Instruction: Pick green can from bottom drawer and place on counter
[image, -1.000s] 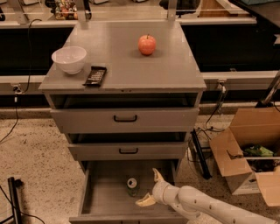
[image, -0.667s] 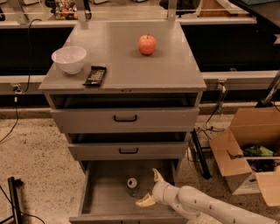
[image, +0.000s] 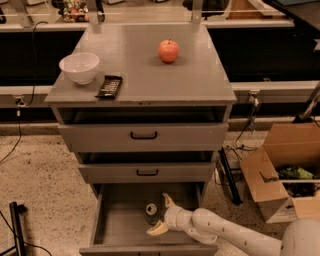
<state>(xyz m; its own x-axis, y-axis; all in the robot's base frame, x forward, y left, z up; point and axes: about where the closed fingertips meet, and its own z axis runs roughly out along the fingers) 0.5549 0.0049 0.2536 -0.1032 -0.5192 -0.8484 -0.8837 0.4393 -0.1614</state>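
Speckled floor lay around a grey cabinet with its bottom drawer (image: 117, 227) pulled out. Inside, a bit right of the middle, was the gripper (image: 161, 215), its two fingers spread apart and holding nothing. The green can (image: 151, 212) stood upright just left of it, at the mouth of the gap. I think the arm only had to slide left to get the fingers round the can's sides. Up on the counter (image: 150, 85), a red apple (image: 169, 50) sat toward the back right corner, a white bowl (image: 79, 66) by the left edge, and a black remote (image: 109, 86) near the front left corner.
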